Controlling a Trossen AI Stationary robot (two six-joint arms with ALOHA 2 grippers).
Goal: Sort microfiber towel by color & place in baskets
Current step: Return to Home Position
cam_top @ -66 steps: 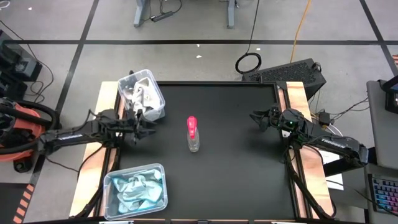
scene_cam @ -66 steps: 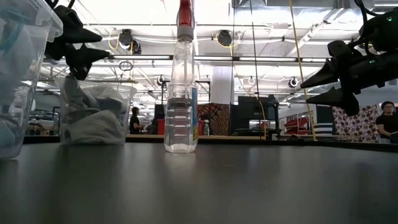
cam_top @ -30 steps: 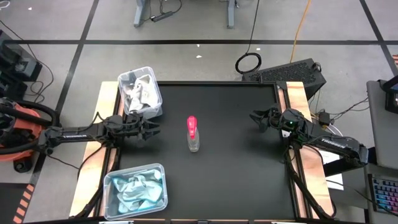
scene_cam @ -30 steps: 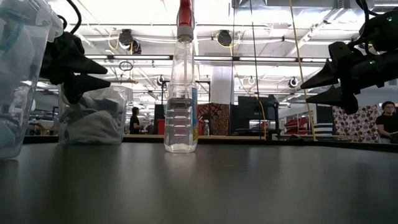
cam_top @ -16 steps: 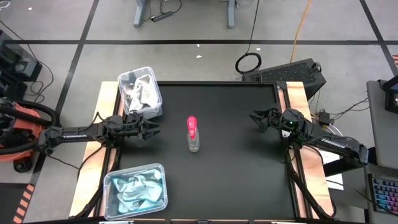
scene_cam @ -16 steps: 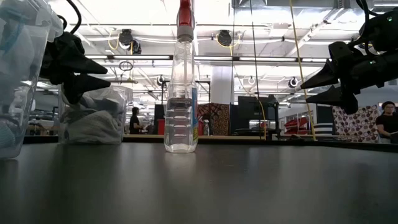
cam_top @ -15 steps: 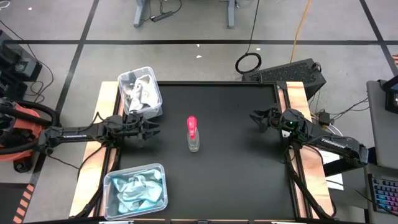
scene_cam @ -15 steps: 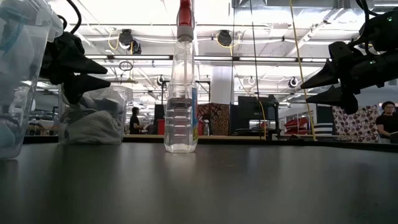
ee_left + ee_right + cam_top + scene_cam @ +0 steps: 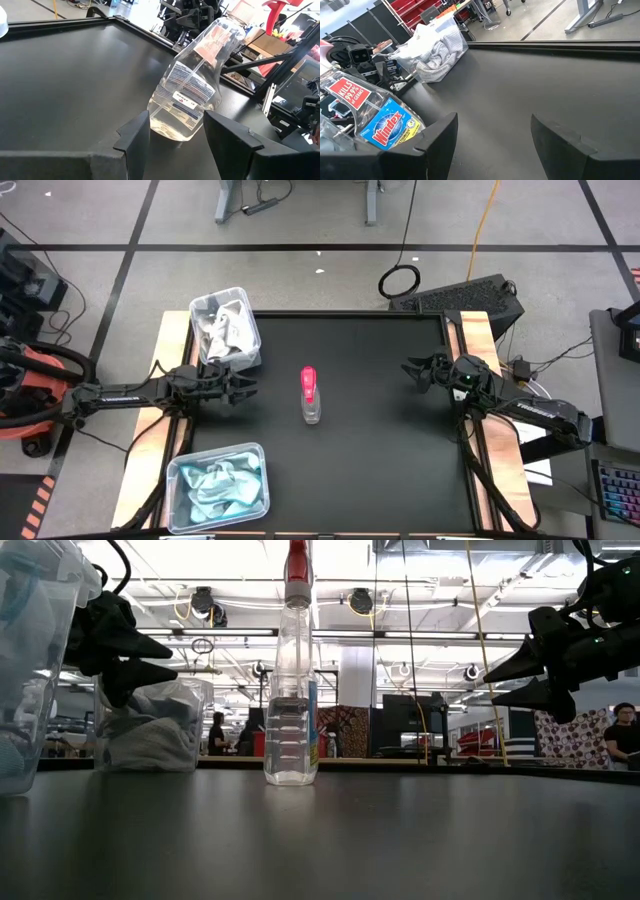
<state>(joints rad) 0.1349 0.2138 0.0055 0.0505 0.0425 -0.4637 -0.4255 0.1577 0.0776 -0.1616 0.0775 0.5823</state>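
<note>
Two clear baskets stand on the table's left side. The far basket (image 9: 226, 330) (image 9: 152, 725) (image 9: 438, 48) holds white and grey towels (image 9: 228, 326). The near basket (image 9: 219, 484) (image 9: 30, 660) holds light blue towels (image 9: 216, 483). My left gripper (image 9: 246, 390) (image 9: 152, 654) (image 9: 175, 134) is open and empty, hovering between the two baskets and pointing toward the table's right. My right gripper (image 9: 410, 369) (image 9: 505, 682) (image 9: 492, 135) is open and empty above the table's right side, pointing left.
A clear spray bottle with a pink top (image 9: 311, 396) (image 9: 290, 670) (image 9: 192, 95) (image 9: 365, 120) stands upright in the middle of the black table (image 9: 380, 460), between the two grippers. The table's right half shows only bare black surface. Wooden rails run along both sides.
In the last second nothing has moved. Just before that, my left gripper came lower, staying open.
</note>
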